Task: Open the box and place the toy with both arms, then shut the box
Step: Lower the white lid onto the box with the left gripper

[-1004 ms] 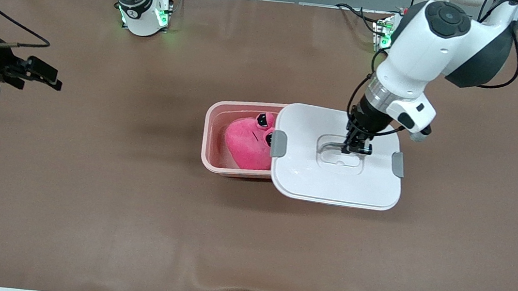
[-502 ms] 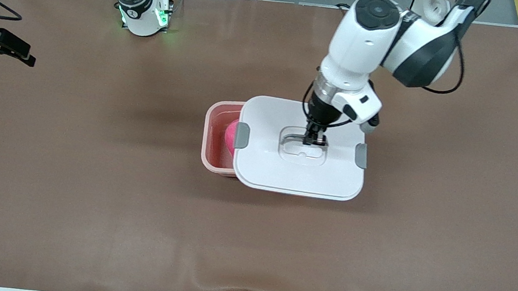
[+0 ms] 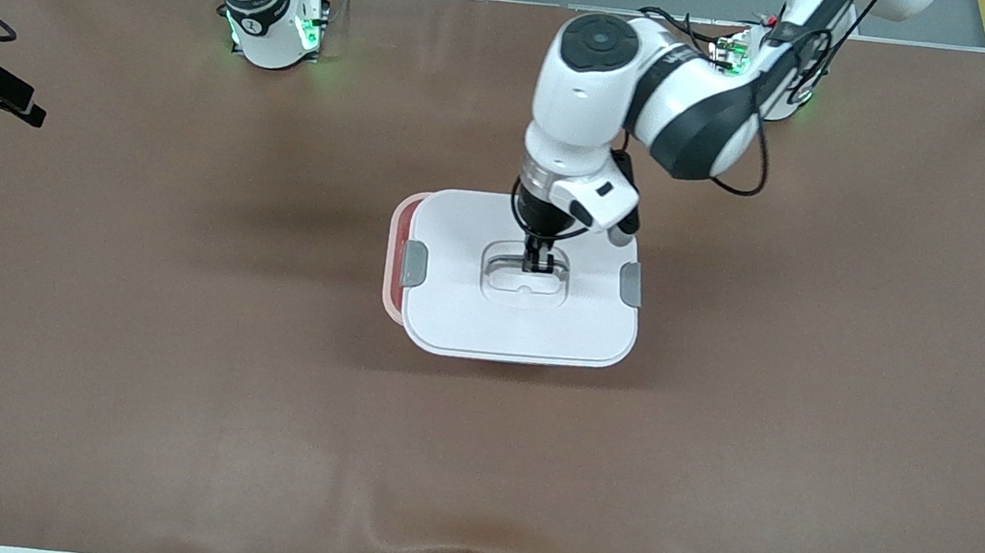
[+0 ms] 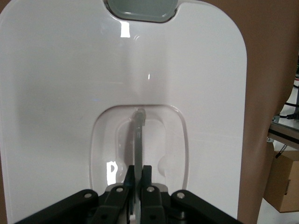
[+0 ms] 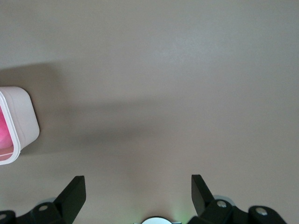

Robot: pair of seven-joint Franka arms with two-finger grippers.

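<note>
The white lid [image 3: 452, 309] sits over the pink box [image 3: 393, 251], shifted a little toward the left arm's end, so a strip of pink rim shows at the right arm's end. My left gripper [image 3: 537, 263] is shut on the lid's clear handle [image 4: 138, 135]; in the left wrist view, my left gripper [image 4: 138, 170] pinches the handle over the lid [image 4: 70, 84]. The toy is hidden under the lid. My right gripper [image 3: 25, 107] is open and empty over the table's edge at the right arm's end. In the right wrist view, my right gripper [image 5: 136, 184] faces bare cloth and a box corner [image 5: 18, 121].
Grey clips [image 3: 413, 265] [image 3: 631, 285] sit on the lid's two short sides. The green-lit arm bases [image 3: 275, 25] [image 3: 740, 54] stand farthest from the camera. A brown cloth [image 3: 167, 369] covers the table. A cardboard carton [image 4: 285, 182] stands off the table.
My left gripper has carried the lid toward the right arm's end, over the box, covering the toy. My right gripper has drawn back toward the table's edge.
</note>
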